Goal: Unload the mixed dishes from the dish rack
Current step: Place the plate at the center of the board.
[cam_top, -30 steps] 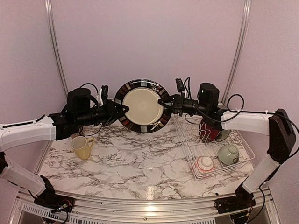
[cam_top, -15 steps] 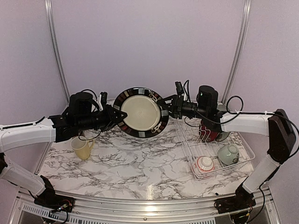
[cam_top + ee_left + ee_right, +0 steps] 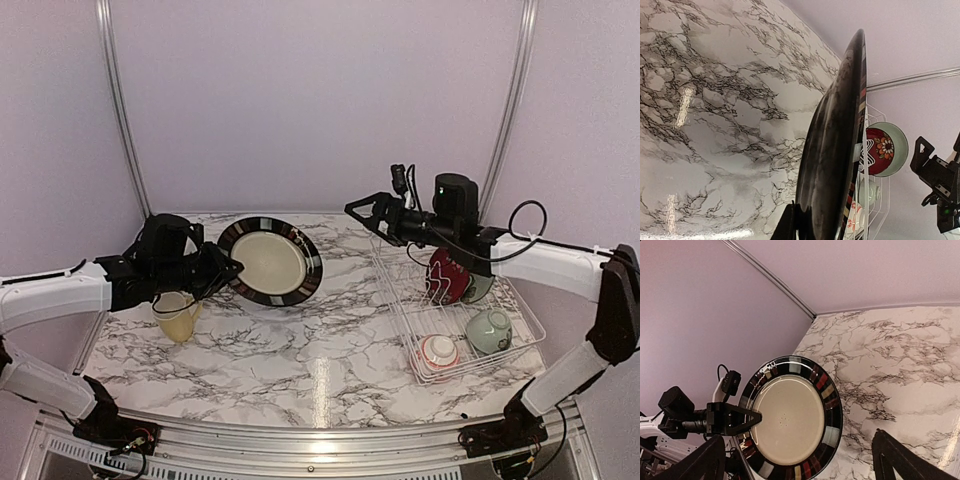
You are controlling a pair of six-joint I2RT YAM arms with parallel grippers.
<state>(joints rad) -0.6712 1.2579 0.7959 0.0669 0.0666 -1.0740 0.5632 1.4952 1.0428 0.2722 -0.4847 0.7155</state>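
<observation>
Gripping the black-rimmed cream plate (image 3: 268, 262) by its left rim, the left gripper (image 3: 226, 270) is clamped tight on it and holds it tilted in the air over the far left part of the table (image 3: 300, 345). The yellow mug (image 3: 178, 318) stands beneath that arm, near the table's left edge. The right gripper (image 3: 362, 205) hangs well apart from the plate, jaws spread wide and empty, above the far end of the dish rack (image 3: 415, 310). The rack sits along the table's right edge and carries the red patterned plate (image 3: 447, 277) upright, a pale green bowl (image 3: 489, 330) and a red-rimmed white bowl (image 3: 438, 352).
</observation>
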